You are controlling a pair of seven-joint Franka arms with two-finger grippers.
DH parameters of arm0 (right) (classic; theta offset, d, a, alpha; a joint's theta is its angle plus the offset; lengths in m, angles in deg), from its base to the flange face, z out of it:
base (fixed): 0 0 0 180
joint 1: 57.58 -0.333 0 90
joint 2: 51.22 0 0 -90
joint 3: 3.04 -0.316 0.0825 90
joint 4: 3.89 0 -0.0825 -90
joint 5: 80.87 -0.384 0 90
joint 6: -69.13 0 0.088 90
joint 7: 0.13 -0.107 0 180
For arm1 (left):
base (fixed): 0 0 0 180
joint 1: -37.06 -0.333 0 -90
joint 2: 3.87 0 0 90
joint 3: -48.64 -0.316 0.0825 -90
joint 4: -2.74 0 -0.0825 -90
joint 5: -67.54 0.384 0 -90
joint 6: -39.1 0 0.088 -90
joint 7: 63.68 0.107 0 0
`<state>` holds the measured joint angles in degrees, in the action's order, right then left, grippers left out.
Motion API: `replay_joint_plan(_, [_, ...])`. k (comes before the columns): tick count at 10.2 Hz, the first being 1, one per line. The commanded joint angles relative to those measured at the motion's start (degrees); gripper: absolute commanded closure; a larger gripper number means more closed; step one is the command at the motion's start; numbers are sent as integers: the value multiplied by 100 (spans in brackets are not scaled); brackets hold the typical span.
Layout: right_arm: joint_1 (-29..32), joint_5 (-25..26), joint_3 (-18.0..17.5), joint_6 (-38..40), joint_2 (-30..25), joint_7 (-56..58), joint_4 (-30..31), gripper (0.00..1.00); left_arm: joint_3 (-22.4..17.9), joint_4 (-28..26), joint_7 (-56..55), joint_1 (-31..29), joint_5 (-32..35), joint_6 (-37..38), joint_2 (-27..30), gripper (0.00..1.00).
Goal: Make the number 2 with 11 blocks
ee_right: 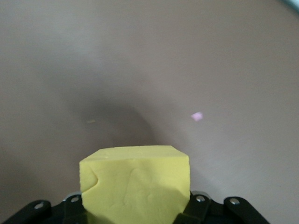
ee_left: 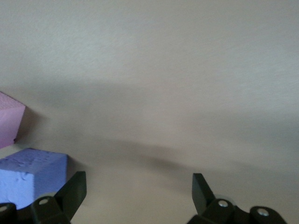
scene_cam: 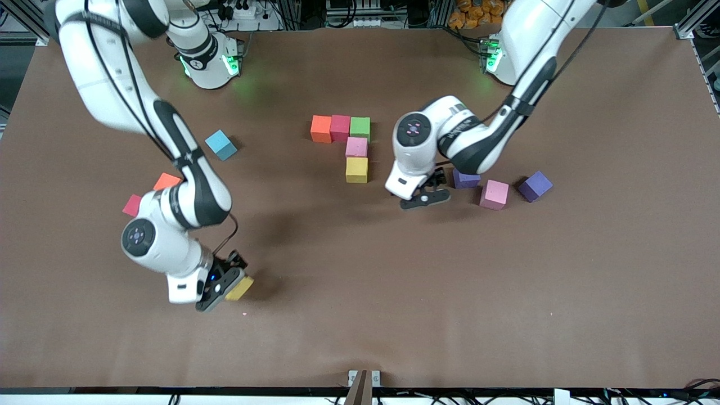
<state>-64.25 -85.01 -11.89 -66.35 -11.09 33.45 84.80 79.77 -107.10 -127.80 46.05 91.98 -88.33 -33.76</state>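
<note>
Table (scene_cam: pixel 360 315): brown mat, blocks spread across it.

Partial number 2 (scene_cam: pixel 349 147), mid-table: a row of orange block (scene_cam: pixel 320 128), red block (scene_cam: pixel 340 127) and green block (scene_cam: pixel 360 127), touching; pink block (scene_cam: pixel 356 147) directly under the green one, nearer the front camera; yellow block (scene_cam: pixel 356 169) next below it.

Right gripper (scene_cam: pixel 225 284): low over the table toward the right arm's end, clenched on a second yellow cube (ee_right: pixel 135 184) seated between its fingers. A pink crumb (ee_right: pixel 197 116) lies on the mat near it.

Left gripper (scene_cam: pixel 426 197): released, fingers (ee_left: pixel 74 191) spread wide, low over bare mat, just beside a purple block (scene_cam: pixel 466 179).

Loose stock, left arm's end: pink cube (scene_cam: pixel 494 194), second purple cube (scene_cam: pixel 535 186).

Loose stock, right arm's end: light blue cube (scene_cam: pixel 220 144), orange cube (scene_cam: pixel 166 181), red cube (scene_cam: pixel 133 205), the last two partly hidden by the arm.
</note>
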Motion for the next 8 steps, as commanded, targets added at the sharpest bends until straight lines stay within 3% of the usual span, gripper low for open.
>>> replay_joint_plan(1, [-290,-122,-29,-31,-943,-213,1210,64,602,-1264,433,-1062,-28,-702,763,0])
replay_joint_plan(3, [-624,-122,-20,441,-1331,-352,1509,64,1103,-1723,785,-1923,-28,-731,985,0])
replay_joint_plan(5, [-1202,-114,6,165,-1673,-536,1983,64,1622,-1909,831,-2697,-28,-731,942,0])
replay_joint_plan(8, [-2021,-87,32,-30,-1693,-994,2310,64,1703,-2085,822,-2894,-63,-836,802,0])
